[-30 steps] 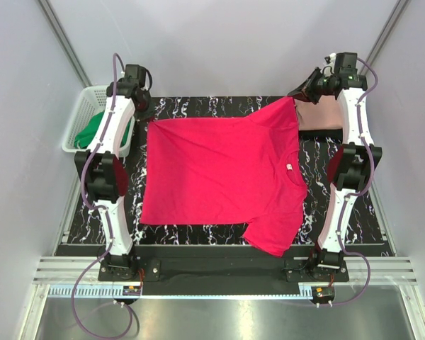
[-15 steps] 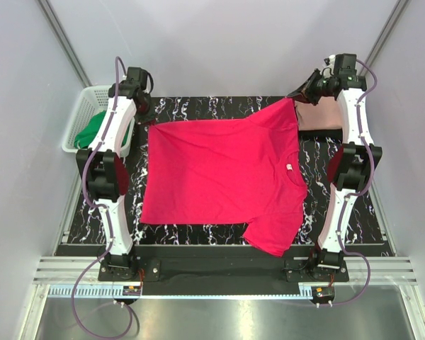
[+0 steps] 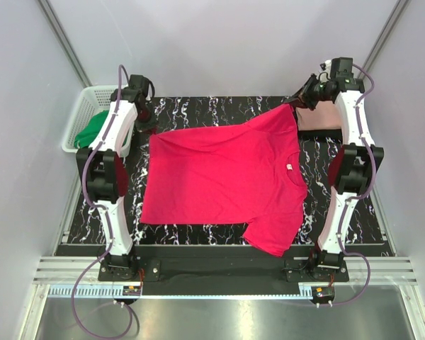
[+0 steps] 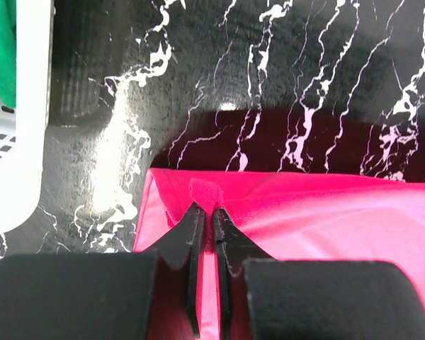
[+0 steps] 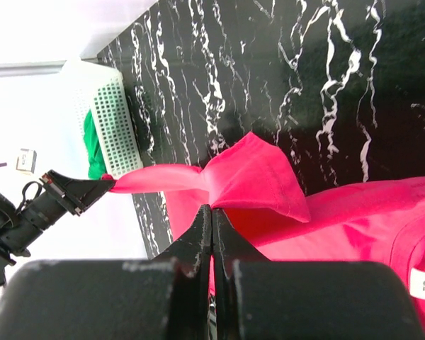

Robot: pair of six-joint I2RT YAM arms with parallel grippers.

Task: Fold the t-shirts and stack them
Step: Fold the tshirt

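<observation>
The left gripper (image 4: 204, 210) pinches the far hem corner of the crimson shirt (image 3: 227, 177). The right gripper (image 5: 207, 210) pinches its far sleeve, holding that edge above the table (image 3: 198, 106). Otherwise the shirt lies flat and unfolded, so folding looks barely begun, with stacking all ahead.

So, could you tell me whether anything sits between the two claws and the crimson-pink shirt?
Nothing visible does: the left claw and the right claw each pinch the far edge of the bright crimson-pink cloth t-shirt directly.
</observation>
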